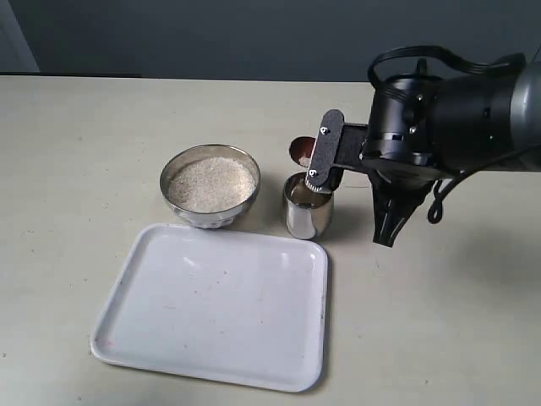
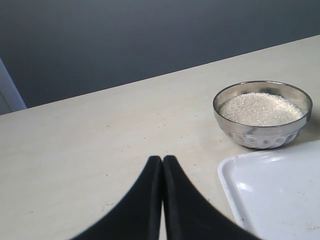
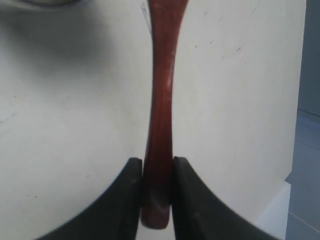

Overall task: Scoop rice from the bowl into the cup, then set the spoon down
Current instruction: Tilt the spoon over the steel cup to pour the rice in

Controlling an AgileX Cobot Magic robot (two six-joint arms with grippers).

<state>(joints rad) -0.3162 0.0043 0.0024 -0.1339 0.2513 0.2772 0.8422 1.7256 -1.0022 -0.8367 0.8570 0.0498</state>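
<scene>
Right wrist view: right gripper [image 3: 158, 167] clamped on wooden spoon [image 3: 161, 100] by its handle. Exterior view: spoon head above steel cup [image 1: 307, 220], at 3 o'clock of bowl [image 1: 201, 217] holding rice [image 1: 211, 183]. Left gripper [image 2: 162, 162] jaws together.

One high overview, two close wrist views.

Overview: set high, tilted down across the desk [image 1: 76, 152] toward a dark wall [image 1: 211, 34], far enough back to take in bowl [image 1: 210, 184], cup [image 1: 308, 210] and tray [image 1: 211, 309] whole. Left wrist: low over the desk, facing along the left tool [image 2: 162, 167] toward the same bowl, one tray corner and the wall, and so sharing bowl, tray and wall with the overview. Right wrist: very near, looking along the right tool [image 3: 157, 172] and up the spoon [image 3: 161, 100] handle at bare desk, sharing only spoon, cup edge, tool and desk with the overview and only desk with the left wrist.
</scene>
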